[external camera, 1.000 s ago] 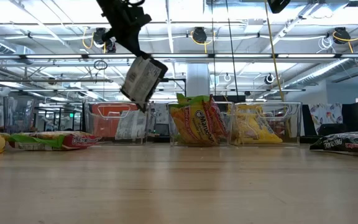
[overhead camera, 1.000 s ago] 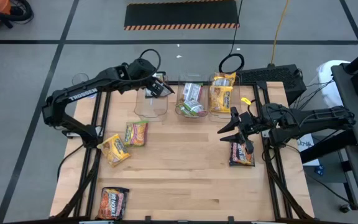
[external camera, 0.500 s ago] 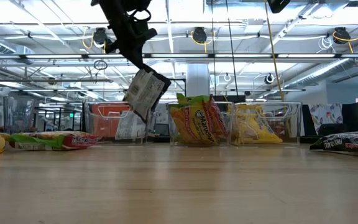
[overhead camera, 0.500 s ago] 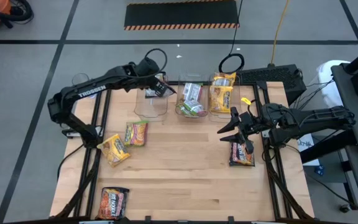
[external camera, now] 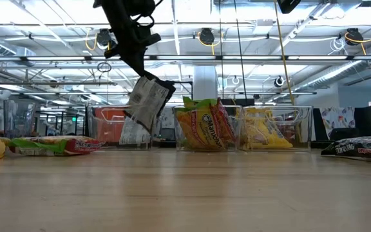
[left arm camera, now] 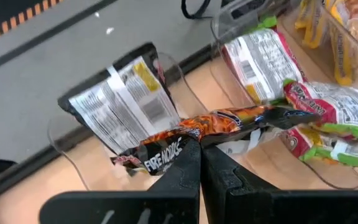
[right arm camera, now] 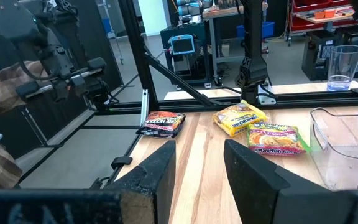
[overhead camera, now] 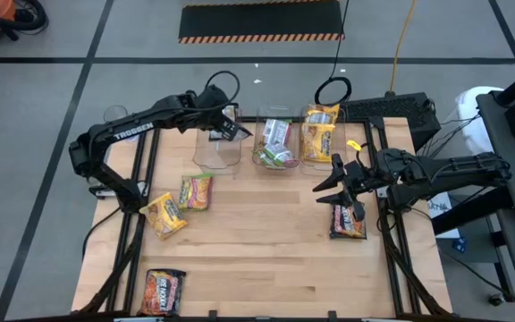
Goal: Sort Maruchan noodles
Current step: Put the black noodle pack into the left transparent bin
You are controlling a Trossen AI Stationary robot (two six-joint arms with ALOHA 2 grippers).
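Left gripper (left arm camera: 200, 163) is clamped tight on the edge of a dark packet (left arm camera: 185, 134), which dangles just above the leftmost clear bin (overhead camera: 216, 148), surely the drop spot for the dark flavour, as another dark packet (left arm camera: 120, 106) already stands inside. Nearer, the right gripper (overhead camera: 336, 183) waits with jaws partly open beside a dark packet on the table (overhead camera: 348, 221). Beyond, the middle bin (overhead camera: 275, 145) and right-hand bin (overhead camera: 320, 136) hold green-edged and yellow packets.

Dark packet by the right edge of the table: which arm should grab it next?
Right. The right gripper is open beside the dark packet, while the left gripper is shut on another packet over the left bin.
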